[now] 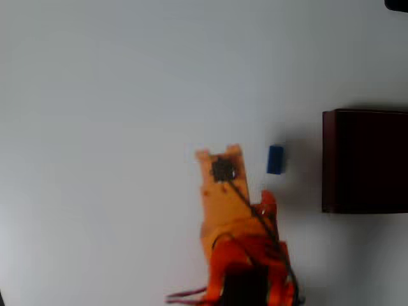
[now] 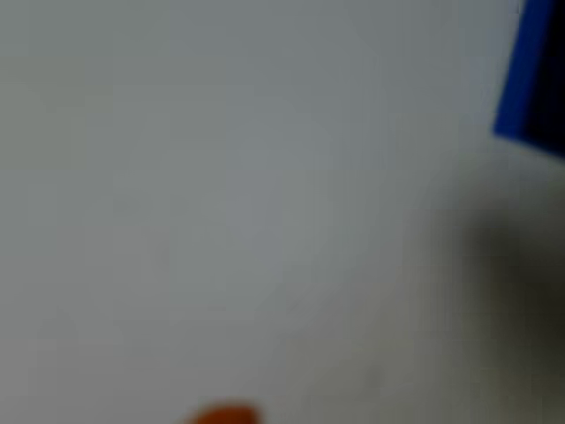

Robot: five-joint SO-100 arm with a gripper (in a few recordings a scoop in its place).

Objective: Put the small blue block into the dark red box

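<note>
Just right of the jaws (image 1: 220, 155), small blue block (image 1: 275, 159), apart from them, jaw state unclear, dark red box (image 1: 365, 161) farther right.

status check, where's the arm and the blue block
Orange gripper left of block, grip state unclear. Small blue rectangular block on table, free. Dark red square box right, path clear.

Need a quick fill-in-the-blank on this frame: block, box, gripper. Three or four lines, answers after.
1. In the overhead view, the small blue block lies on the white table between the orange gripper and the ____.
2. The block sits ____ the dark red box, not in it.
3. In the wrist view, the block shows at the upper ____ edge.
4. The block's colour is ____.

Missing words: box; outside; right; blue
</note>
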